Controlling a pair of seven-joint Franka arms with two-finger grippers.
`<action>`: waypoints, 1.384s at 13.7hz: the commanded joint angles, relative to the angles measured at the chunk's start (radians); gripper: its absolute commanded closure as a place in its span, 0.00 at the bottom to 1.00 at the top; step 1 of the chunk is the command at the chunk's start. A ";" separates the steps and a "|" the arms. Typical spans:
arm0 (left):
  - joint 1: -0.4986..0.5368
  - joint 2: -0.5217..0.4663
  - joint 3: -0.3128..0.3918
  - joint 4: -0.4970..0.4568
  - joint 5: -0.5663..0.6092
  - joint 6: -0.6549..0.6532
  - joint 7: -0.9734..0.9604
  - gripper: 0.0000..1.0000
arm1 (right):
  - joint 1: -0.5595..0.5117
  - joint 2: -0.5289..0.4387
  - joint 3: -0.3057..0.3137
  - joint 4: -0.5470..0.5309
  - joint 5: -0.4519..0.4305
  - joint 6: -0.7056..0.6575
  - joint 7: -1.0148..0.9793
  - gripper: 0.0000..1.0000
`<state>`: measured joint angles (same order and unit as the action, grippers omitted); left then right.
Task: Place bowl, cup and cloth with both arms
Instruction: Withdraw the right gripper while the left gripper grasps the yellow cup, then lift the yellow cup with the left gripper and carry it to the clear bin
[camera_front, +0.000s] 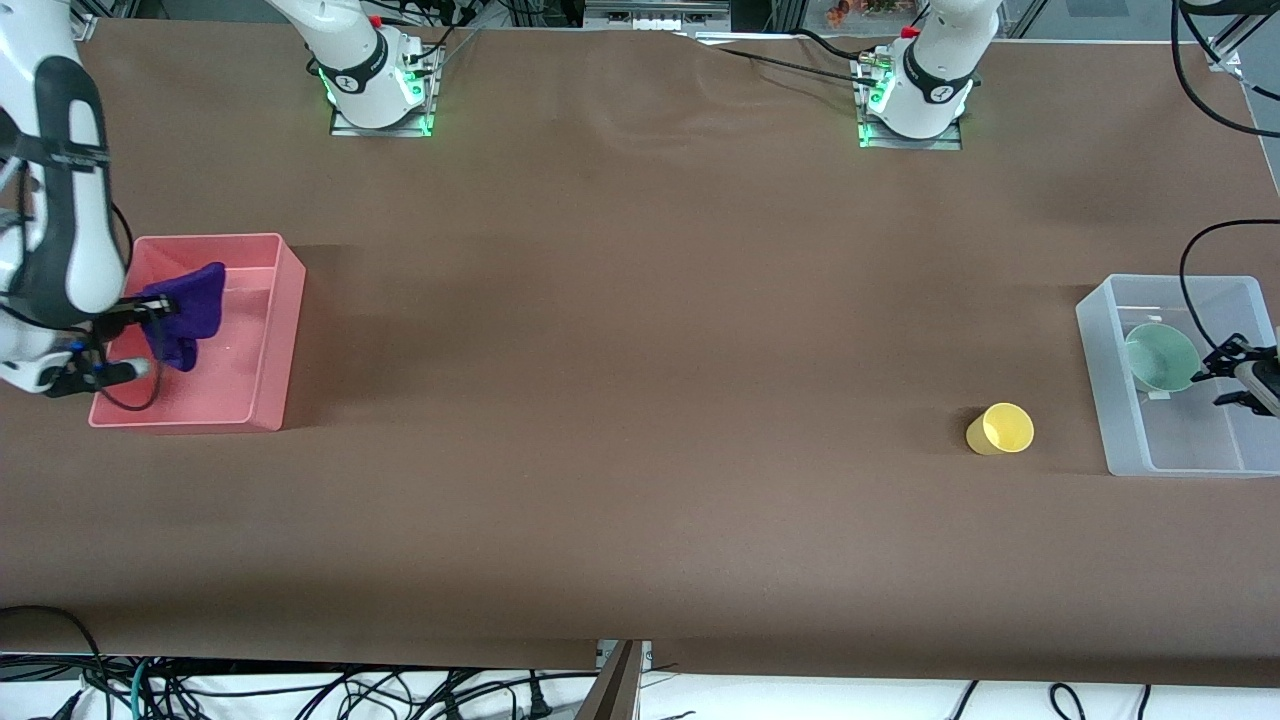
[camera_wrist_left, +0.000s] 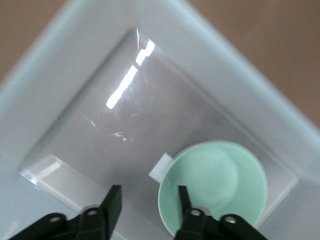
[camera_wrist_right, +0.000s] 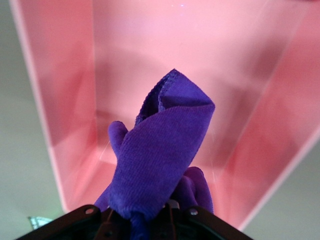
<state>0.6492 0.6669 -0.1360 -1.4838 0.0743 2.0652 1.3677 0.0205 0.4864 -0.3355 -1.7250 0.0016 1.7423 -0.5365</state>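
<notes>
The purple cloth hangs from my right gripper, which is shut on it over the pink bin. In the right wrist view the cloth bunches up out of the gripper above the bin's floor. The mint-green bowl sits in the clear bin. My left gripper is open at the bowl. In the left wrist view the gripper straddles the rim of the bowl, one finger inside it. The yellow cup stands upright on the table beside the clear bin.
The pink bin stands at the right arm's end of the table and the clear bin at the left arm's end. Brown table surface lies between them. Cables hang along the table's near edge.
</notes>
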 joint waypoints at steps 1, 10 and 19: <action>-0.071 -0.119 -0.016 -0.010 -0.001 -0.117 -0.135 0.00 | 0.010 -0.006 -0.005 -0.050 -0.008 0.062 -0.005 0.83; -0.350 -0.078 -0.025 -0.029 -0.005 -0.191 -0.867 0.00 | 0.013 -0.172 0.122 0.326 0.052 -0.303 0.000 0.00; -0.364 0.068 -0.025 -0.047 -0.008 0.059 -0.914 1.00 | 0.012 -0.380 0.202 0.291 -0.032 -0.214 0.094 0.00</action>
<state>0.2886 0.7304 -0.1637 -1.5295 0.0737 2.1144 0.4641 0.0423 0.1441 -0.1675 -1.3878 -0.0189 1.5293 -0.5151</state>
